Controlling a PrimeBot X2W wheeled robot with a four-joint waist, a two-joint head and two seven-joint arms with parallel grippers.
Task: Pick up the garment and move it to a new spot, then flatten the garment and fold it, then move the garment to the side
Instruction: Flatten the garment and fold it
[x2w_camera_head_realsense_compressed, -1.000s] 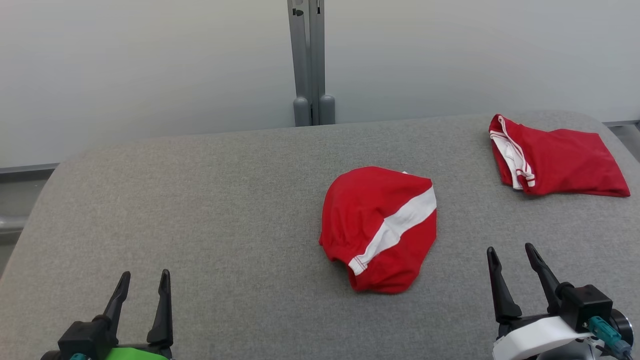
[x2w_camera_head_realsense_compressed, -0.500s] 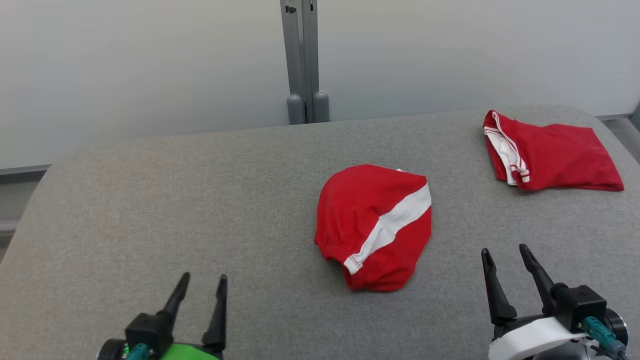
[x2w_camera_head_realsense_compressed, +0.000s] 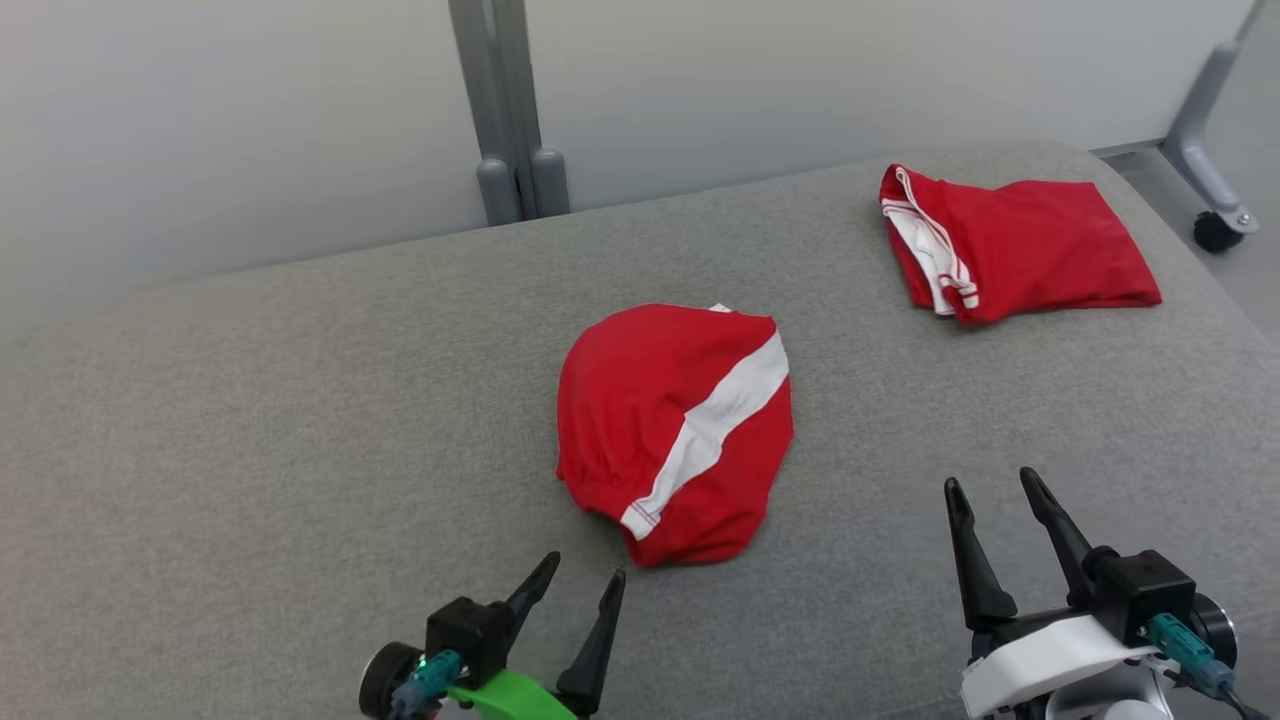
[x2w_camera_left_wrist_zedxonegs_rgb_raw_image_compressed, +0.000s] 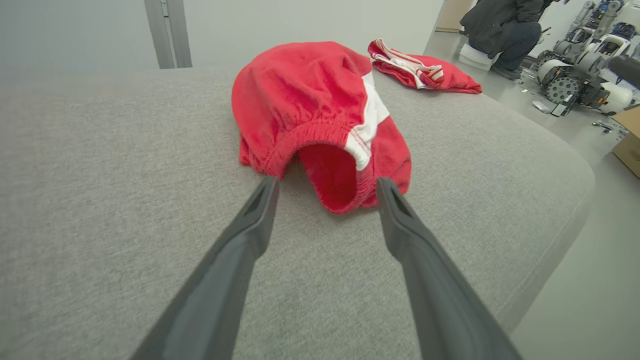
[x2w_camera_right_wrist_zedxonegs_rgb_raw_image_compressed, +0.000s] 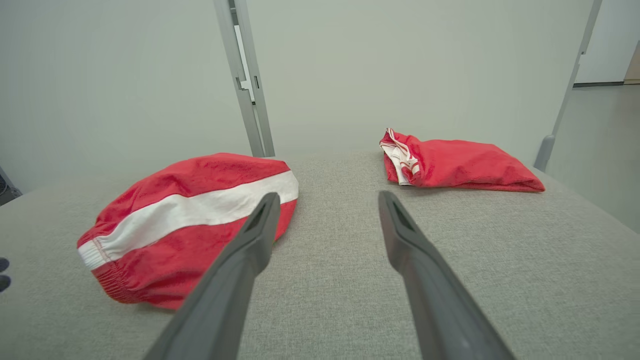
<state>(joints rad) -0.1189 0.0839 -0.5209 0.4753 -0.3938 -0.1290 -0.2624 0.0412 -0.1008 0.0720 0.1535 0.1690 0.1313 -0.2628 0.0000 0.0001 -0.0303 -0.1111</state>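
Observation:
A rumpled red garment (x2w_camera_head_realsense_compressed: 670, 420) with a white stripe lies in a mound at the middle of the grey padded table (x2w_camera_head_realsense_compressed: 250, 420). My left gripper (x2w_camera_head_realsense_compressed: 587, 566) is open just short of the garment's near elastic hem. In the left wrist view the garment (x2w_camera_left_wrist_zedxonegs_rgb_raw_image_compressed: 310, 95) fills the space ahead, its hem opening between the spread fingers of that gripper (x2w_camera_left_wrist_zedxonegs_rgb_raw_image_compressed: 326, 181). My right gripper (x2w_camera_head_realsense_compressed: 988, 480) is open and empty over bare table to the garment's right. In the right wrist view the garment (x2w_camera_right_wrist_zedxonegs_rgb_raw_image_compressed: 190, 220) lies left of that gripper (x2w_camera_right_wrist_zedxonegs_rgb_raw_image_compressed: 328, 195).
A second red garment (x2w_camera_head_realsense_compressed: 1020, 245), folded, lies at the table's far right corner. A grey post (x2w_camera_head_realsense_compressed: 505, 120) stands behind the table and a wheeled leg (x2w_camera_head_realsense_compressed: 1210, 170) off its right end. The left wrist view shows a crouching person (x2w_camera_left_wrist_zedxonegs_rgb_raw_image_compressed: 505, 25) and a cardboard box (x2w_camera_left_wrist_zedxonegs_rgb_raw_image_compressed: 627, 140) beyond the table's right edge.
My left gripper has moved right, up to the garment's near edge. The head camera has shifted, sliding the whole picture left. The right gripper has held its place, and both garments lie unmoved.

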